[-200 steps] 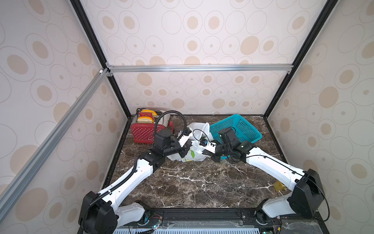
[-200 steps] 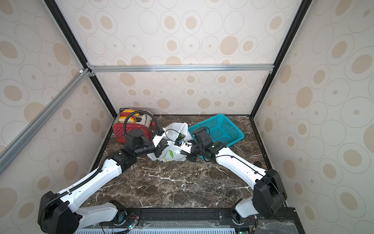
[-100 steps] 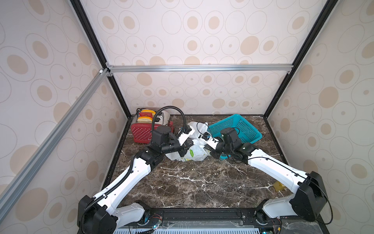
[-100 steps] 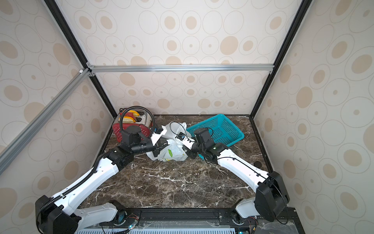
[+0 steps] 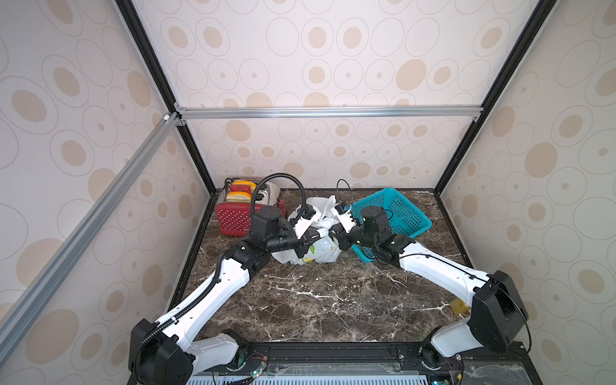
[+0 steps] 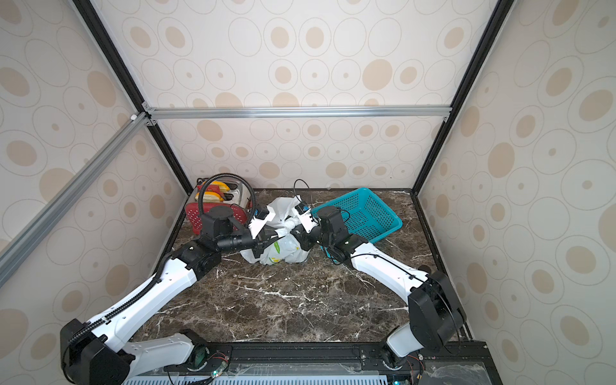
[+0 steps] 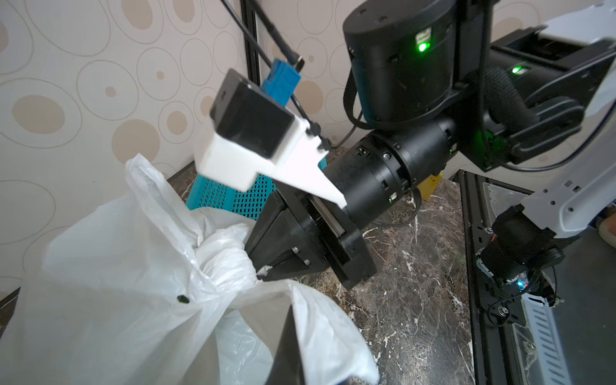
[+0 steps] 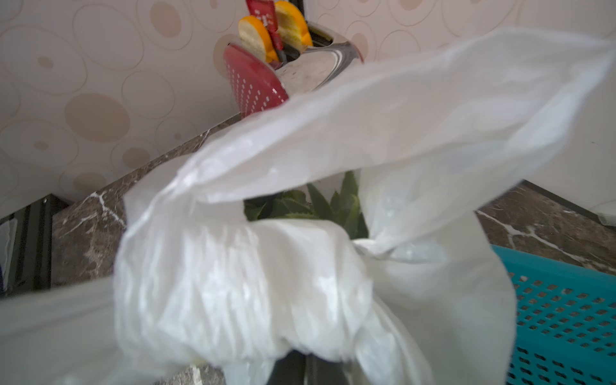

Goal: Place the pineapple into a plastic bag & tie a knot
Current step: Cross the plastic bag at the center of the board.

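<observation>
Bag [image 5: 321, 248] is lying on the tabletop [image 5: 333, 300] toward the back, between the two arms. Its printed lower part is resting on the marble and its white top film is standing up behind the jaws. Both top views are showing it [image 6: 283, 250] just beside the near corner of the basket [image 5: 400, 213] and a little to the right of the toaster [image 5: 233, 216].

Green pineapple leaves [image 8: 316, 203] are showing through the bag's mouth in the right wrist view. Film is hiding the rest of the fruit.

The left gripper [image 5: 311, 240] is sitting at the bag's left side with its jaws pressed together on the film. In the left wrist view that film is wrapping both sides of the dark finger [image 7: 286, 346] and stretching up from it as a taut sheet. The right gripper [image 5: 335, 233] is sitting at the opposite side. The left wrist view is showing it [image 7: 258, 266] with jaws pressed together, pinching a crumpled white bunch [image 7: 226, 256] of handle film at its tips. The two grippers are hanging close together over the bag, apart from each other.

In the right wrist view one handle strip [image 8: 400, 110] is sweeping across as a broad band, blurred at its far end. Below it a thin twisted neck [image 8: 365, 245] of film is gathering beside the leaves. I cannot tell whether that twist is tied tight.
</observation>
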